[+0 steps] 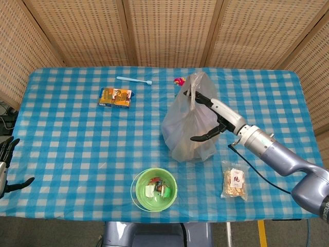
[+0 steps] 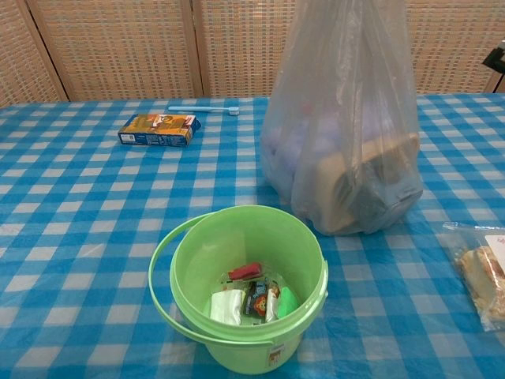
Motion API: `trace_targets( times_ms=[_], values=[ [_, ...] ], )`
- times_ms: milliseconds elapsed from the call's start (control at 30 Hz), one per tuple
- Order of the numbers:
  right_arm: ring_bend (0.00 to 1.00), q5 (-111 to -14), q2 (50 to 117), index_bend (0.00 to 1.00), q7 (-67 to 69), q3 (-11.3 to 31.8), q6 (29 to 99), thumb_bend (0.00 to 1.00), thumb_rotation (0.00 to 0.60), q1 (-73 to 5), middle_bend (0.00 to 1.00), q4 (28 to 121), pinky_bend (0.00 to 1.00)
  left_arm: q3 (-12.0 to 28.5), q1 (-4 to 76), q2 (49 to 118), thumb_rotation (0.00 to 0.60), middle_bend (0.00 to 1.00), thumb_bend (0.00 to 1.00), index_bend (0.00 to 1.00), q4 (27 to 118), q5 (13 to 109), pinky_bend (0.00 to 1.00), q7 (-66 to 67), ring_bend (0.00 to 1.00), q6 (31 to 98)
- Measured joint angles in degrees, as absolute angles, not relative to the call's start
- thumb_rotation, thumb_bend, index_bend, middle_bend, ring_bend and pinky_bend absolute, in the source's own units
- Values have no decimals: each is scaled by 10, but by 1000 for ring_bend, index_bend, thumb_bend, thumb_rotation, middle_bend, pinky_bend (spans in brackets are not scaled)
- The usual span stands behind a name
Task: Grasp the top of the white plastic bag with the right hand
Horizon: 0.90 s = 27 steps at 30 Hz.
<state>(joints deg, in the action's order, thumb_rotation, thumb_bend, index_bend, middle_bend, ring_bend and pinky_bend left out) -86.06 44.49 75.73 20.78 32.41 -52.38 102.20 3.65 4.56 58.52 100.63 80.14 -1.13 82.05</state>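
Note:
The white translucent plastic bag (image 1: 187,123) stands upright mid-table, its handles gathered at the top; in the chest view the bag (image 2: 343,134) fills the right half, with a box showing inside. My right hand (image 1: 213,117) has come in from the right at the bag's upper part. Its fingers (image 1: 201,100) are stretched out through the bag's handle loop, while the thumb lies apart, lower on the bag's right side. Nothing is clasped in it. My left hand (image 1: 6,163) hovers with fingers spread at the table's front left edge.
A green bucket (image 1: 154,189) holding small items sits in front of the bag, seen close in the chest view as the bucket (image 2: 245,288). A snack packet (image 1: 235,181) lies in front of the right forearm. An orange box (image 1: 115,96) and a toothbrush (image 1: 134,80) lie at the back left.

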Motion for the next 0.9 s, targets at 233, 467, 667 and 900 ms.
trace_targets(
  times_ms=[233,467,667,900],
  values=[
    [0,-838,459,111,728,207,281,0,600,-555,57,1002,0,39,47,582,600,0,0,0,1001,794,0,-21,0,814],
    [0,-785,475,147,703,211,257,0,600,-569,107,993,0,41,48,581,600,0,0,0,999,789,0,-27,0,813],
    [0,-762,496,174,782,238,249,0,600,-574,155,991,0,41,49,581,600,0,0,0,1000,788,0,-25,0,812],
    [33,-752,526,176,880,279,245,0,600,-576,180,972,0,43,50,581,600,0,0,0,1000,782,0,-24,0,810]
  ],
)
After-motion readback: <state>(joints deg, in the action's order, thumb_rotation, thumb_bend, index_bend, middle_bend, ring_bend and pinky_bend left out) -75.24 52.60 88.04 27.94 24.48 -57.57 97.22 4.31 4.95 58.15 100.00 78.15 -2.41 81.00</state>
